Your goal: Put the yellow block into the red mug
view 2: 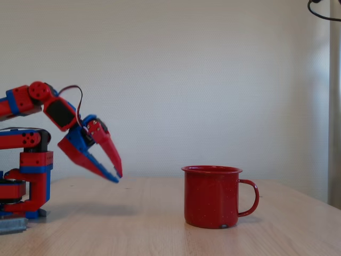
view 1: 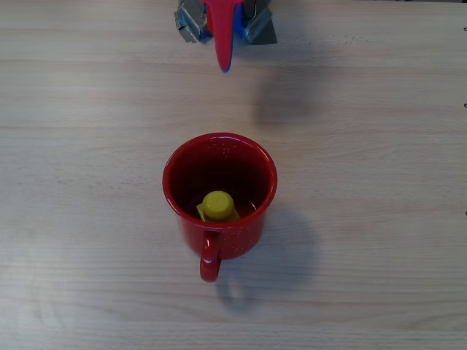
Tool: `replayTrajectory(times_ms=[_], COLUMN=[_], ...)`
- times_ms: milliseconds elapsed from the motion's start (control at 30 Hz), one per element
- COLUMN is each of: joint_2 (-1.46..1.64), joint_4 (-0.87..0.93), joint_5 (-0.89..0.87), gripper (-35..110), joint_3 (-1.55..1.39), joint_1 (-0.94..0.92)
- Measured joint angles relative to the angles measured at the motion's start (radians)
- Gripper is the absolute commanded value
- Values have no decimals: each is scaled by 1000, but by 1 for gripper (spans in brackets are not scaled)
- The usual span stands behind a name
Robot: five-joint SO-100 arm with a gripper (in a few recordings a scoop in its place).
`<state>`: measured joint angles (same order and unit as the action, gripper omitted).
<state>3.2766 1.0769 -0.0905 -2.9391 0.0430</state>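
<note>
The red mug [view 1: 219, 193] stands upright in the middle of the wooden table, its handle toward the near edge in the overhead view; in the fixed view the mug [view 2: 211, 196] has its handle to the right. The yellow block [view 1: 217, 206] lies inside the mug on its bottom, stud up. My red and blue gripper [view 2: 116, 175] hangs above the table well to the left of the mug in the fixed view, its fingers shut with nothing between them. From overhead the gripper [view 1: 225, 64] points down from the top edge, apart from the mug.
The arm's base [view 2: 24, 186] stands at the left in the fixed view, clamped to the table [view 1: 379, 146]. A plain wall stands behind.
</note>
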Motion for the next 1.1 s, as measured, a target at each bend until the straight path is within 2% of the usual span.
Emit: replayTrajectory(times_ms=[267,1100], joint_2=[11,14], joint_4=[0,0], joint_5=[44,43], gripper=[0,0], joint_3=[-92,-94], joint_1=[0,0])
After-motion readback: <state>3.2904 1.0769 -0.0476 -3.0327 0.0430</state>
